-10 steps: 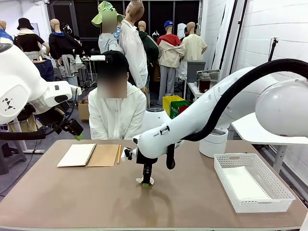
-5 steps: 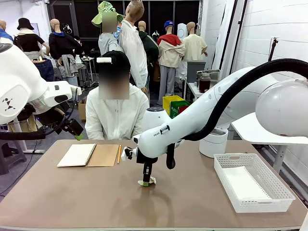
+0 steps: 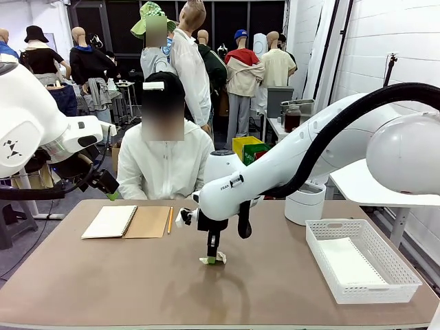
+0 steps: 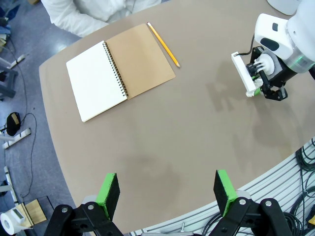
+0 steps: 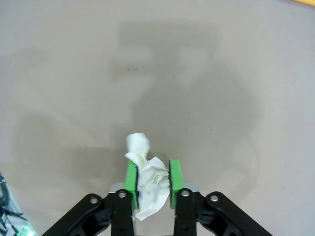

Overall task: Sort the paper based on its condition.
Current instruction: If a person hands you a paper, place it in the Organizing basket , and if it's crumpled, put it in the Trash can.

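Low centre of the right wrist view, your right gripper [image 5: 150,179] pinches the crumpled paper [image 5: 147,182]; it's light and soft, so hold its bulk gently. Farther left, your left gripper [image 4: 167,192] hangs wide open.

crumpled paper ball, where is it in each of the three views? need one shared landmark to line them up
Front view: crumpled paper ball at table centre, pinched in the right gripper.
Left wrist view: cannot make it out; the right arm's wrist covers that spot.
Right wrist view: bottom centre, between the green pads.
Shared landmark: yellow pencil beside the notebook, also at upper centre of the left wrist view.
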